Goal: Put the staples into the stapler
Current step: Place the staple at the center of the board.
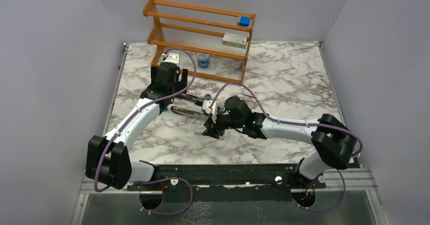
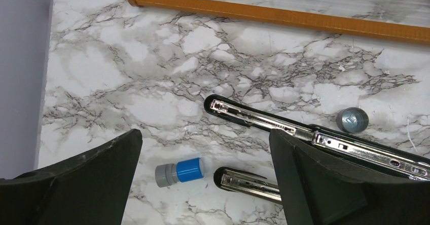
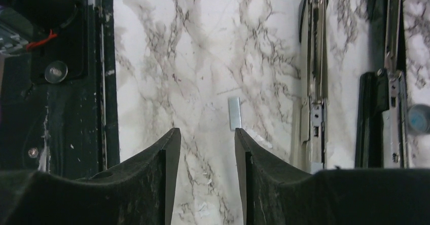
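Note:
Two staplers lie swung open on the marble, black bars with silver channels side by side. In the left wrist view the upper bar (image 2: 263, 121) and lower bar (image 2: 246, 180) run in from the right. My left gripper (image 2: 205, 134) hangs wide open above them, holding nothing. A short silvery strip of staples (image 3: 234, 113) lies flat on the table, in front of the staplers' bars (image 3: 313, 73). My right gripper (image 3: 205, 136) is open just short of the strip, nothing between its fingers; the strip lies in line with the right finger (image 3: 243, 149).
A blue-and-grey cap (image 2: 180, 172) lies by the lower bar's tip, and a grey round cap (image 2: 352, 119) beside the upper bar. The wooden rack (image 1: 203, 32) stands at the back with a box and a blue cube. A black rail (image 3: 66, 83) edges the table's near side.

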Controlling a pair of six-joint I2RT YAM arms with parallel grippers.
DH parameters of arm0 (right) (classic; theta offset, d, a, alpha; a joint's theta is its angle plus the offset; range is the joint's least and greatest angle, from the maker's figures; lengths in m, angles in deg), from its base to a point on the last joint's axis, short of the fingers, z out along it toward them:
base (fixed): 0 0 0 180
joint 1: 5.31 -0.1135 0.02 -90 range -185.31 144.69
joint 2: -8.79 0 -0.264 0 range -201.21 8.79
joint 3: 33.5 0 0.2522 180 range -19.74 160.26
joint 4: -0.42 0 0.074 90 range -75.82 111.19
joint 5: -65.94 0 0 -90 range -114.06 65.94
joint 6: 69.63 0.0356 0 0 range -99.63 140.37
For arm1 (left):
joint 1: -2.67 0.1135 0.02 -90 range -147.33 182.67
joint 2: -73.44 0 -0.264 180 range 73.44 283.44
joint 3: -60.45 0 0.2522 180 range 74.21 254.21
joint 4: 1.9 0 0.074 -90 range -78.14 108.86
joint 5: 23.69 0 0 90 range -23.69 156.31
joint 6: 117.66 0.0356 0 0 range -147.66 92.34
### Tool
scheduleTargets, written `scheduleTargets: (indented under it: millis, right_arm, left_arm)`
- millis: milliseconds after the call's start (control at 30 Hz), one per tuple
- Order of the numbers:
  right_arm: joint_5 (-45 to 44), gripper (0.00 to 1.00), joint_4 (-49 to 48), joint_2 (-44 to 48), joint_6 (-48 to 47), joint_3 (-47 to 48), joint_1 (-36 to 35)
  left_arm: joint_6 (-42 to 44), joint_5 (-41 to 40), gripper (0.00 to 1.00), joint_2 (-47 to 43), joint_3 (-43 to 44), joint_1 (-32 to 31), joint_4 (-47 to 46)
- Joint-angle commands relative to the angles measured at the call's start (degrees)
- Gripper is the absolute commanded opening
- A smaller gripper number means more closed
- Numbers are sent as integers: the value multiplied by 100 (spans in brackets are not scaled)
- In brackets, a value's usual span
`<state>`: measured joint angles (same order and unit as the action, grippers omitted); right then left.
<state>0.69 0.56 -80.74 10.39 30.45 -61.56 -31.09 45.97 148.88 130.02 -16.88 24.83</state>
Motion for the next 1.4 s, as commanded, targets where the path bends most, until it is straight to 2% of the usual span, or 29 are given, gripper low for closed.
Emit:
scheduleTargets:
  millis: [0,200,300,500,633,900,1367]
  right_arm:
    - [-309,47,-446,131,118,-376,-32]
    - [334,44,-541,69,-75,-548,-33]
    - [429,43,-1298,-38,115,-854,-33]
    - [608,52,-2045,-730,40,-855,-32]
    - [400,53,-2527,-997,-155,-896,-33]
    - [-105,62,-3004,-1417,-647,-1019,-10]
    - [547,61,-2957,-1876,-804,-963,334]
  left_arm:
    - [-46,-96,99,-151,-40,28,4]
    - [-42,-54,99,-125,-31,25,20]
    - [-36,-75,99,-96,-35,24,20]
    - [-19,-65,99,-64,-29,23,15]
    - [-18,-84,99,-73,-40,29,13]
    - [-18,-35,99,-23,-38,23,19]
    - [-21,12,99,94,-5,27,36]
